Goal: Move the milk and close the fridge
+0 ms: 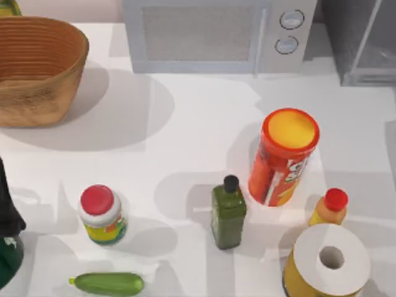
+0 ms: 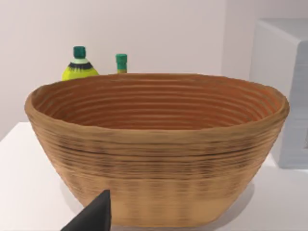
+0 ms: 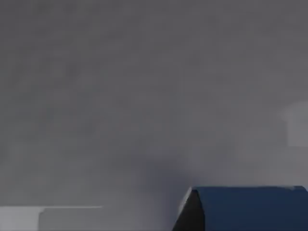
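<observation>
- The right gripper [image 3: 190,214] shows as 1 dark wedge lying against the side of the milk [image 3: 250,207]. I cannot tell how far its jaws are open, or whether they truly hold the carton.
- The milk sits right at those jaws. Its flat blue top is seen, but its white band and lettering are cut off.
- Handling, as a judgement: a small carton is light if empty and weightier if full. Its card walls are stiff at the corners but give in the middle of a face, and the smooth coating can slip.
- The best hold is probably across 2 opposite flat sides, below the top edge, squeezed gently so the walls do not buckle.
- Beyond the jaws lies a plain grey surface, probably part of the fridge [image 1: 362,43]. It gives no edge or shelf to judge depth by.
- A pale patch farther off, at that view's edge, is too vague to name.
- In the top view the fridge is cut off at the far right corner, so how wide the door stands is unclear.
- The left gripper [image 2: 94,219] is parked at the table's left edge. Its jaws cannot be judged. Ahead of them is a basket [image 2: 154,144], and past its rim are 2 green-capped bottles [image 2: 79,65].
</observation>
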Motion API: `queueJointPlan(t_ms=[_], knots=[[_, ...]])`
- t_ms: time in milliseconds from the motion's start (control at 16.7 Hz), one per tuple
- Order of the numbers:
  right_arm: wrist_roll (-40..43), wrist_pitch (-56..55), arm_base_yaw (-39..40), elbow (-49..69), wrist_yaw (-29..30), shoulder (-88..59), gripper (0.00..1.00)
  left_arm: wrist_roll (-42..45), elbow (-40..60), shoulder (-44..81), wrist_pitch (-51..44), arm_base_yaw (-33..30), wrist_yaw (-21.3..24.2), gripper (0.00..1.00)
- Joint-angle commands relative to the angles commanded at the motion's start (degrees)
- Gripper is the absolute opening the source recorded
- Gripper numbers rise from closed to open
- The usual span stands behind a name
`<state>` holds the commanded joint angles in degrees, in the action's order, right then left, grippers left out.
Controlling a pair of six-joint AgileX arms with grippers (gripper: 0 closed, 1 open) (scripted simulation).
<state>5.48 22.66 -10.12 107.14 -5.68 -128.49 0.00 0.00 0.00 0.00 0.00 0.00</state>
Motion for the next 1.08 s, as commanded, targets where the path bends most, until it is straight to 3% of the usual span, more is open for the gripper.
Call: queueJointPlan(t_ms=[780, 1080], knots=[[-0.02, 0.29, -0.11, 0.23, 0.01, -0.14, 0.00, 0.00, 0.00, 0.00, 0.00, 0.00, 0.00, 1.00], [-0.02, 0.29, -0.11, 0.23, 0.01, -0.14, 0.38, 0.00, 0.00, 0.00, 0.00, 0.00, 0.00, 1.00]])
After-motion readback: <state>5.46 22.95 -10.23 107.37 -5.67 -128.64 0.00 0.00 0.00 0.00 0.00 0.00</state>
